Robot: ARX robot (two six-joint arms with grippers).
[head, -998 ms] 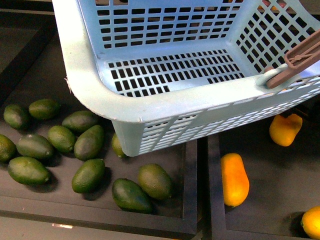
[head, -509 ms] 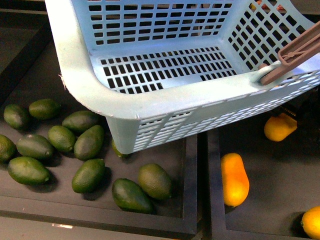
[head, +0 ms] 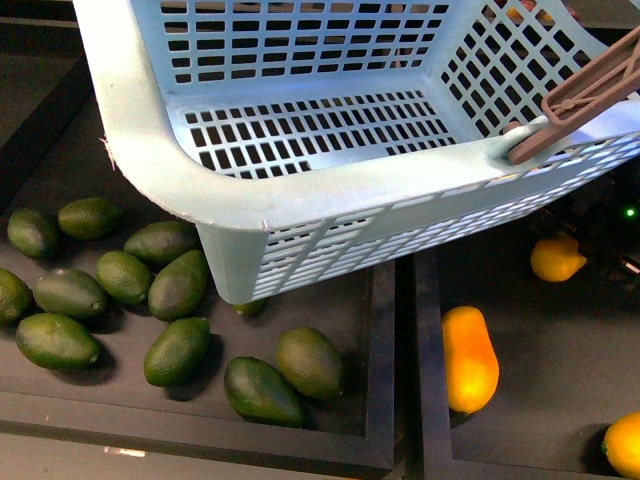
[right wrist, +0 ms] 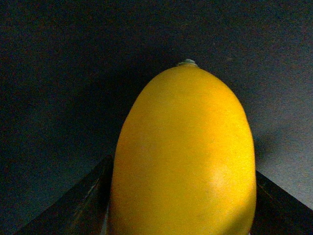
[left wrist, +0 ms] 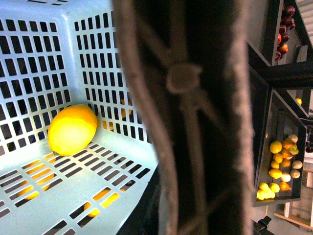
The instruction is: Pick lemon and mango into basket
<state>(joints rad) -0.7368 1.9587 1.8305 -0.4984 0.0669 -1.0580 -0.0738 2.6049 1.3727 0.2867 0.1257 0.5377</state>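
Observation:
The pale blue-green basket [head: 300,205] hangs tilted over the trays and fills the upper front view. Its brownish handle [head: 590,92] crosses the left wrist view as a blurred bar [left wrist: 186,117]; my left gripper is shut on it, with its fingers out of sight. The lemon [left wrist: 72,129] lies in a corner of the basket floor. My right gripper [right wrist: 183,215] is shut on the mango [right wrist: 183,156], which fills the right wrist view between dark fingers [right wrist: 73,208]. In the front view this mango [head: 556,258] peeks out below the basket's right side.
Several dark green oval fruits [head: 178,285] lie in the black left tray [head: 380,400]. A second elongated orange fruit [head: 468,358] and another orange one [head: 622,445] lie in the right tray. Shelves of mixed fruit [left wrist: 281,166] show in the left wrist view.
The basket has shifted left and farther back in the front view. The mango in my right gripper has moved slightly left, and the basket's edge has drawn back from it.

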